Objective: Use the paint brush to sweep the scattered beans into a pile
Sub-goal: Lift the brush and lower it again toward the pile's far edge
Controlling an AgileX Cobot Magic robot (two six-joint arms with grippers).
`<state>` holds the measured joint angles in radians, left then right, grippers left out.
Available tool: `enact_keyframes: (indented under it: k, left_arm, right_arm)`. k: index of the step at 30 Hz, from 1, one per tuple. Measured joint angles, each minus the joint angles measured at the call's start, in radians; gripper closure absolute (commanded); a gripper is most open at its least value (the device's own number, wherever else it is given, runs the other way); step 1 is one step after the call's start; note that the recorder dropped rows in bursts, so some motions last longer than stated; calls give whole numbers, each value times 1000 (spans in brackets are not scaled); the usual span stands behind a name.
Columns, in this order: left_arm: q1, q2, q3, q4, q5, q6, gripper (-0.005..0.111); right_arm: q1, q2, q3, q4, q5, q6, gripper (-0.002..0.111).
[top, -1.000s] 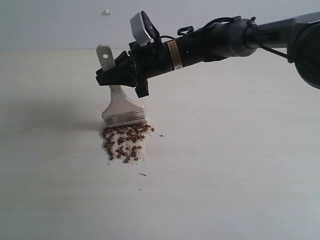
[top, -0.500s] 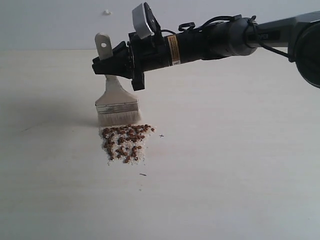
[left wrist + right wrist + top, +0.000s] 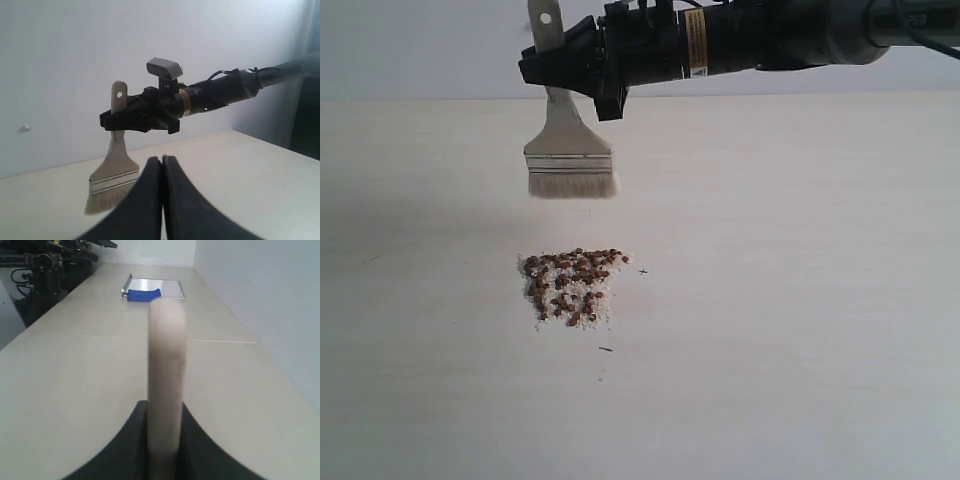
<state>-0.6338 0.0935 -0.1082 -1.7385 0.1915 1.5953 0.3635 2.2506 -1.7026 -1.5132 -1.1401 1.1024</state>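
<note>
The beans (image 3: 570,283) lie in a compact reddish-brown patch mixed with white grains on the pale table, left of centre in the exterior view. The paint brush (image 3: 568,150) hangs well above and behind them, bristles down, clear of the table. My right gripper (image 3: 552,68) is shut on its cream handle, reaching in from the right. In the right wrist view the handle (image 3: 166,385) runs between the black fingers (image 3: 135,450). My left gripper (image 3: 161,161) is shut with nothing in it, and its view shows the brush (image 3: 111,182) beyond. That gripper is out of the exterior view.
A few stray specks (image 3: 643,271) lie just right of and below the pile. A metal tray with a blue object (image 3: 150,290) sits far down the table in the right wrist view. A wall (image 3: 60,75) runs along the table's back edge.
The right gripper has lifted the brush up and back from the far edge of the bean pile; the bristles now hang in the air. The pile has not moved.
</note>
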Motion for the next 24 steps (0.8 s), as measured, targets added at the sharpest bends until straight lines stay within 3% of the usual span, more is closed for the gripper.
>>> enact_keyframes:
  k: [15,24]
  left_arm:
    - [0,0,0,0,0,0,107]
    - [0,0,0,0,0,0,107]
  right_arm:
    - [11,78,15,90,-28,-136,108]
    - [44,156,-135,-5,-45,-72,108]
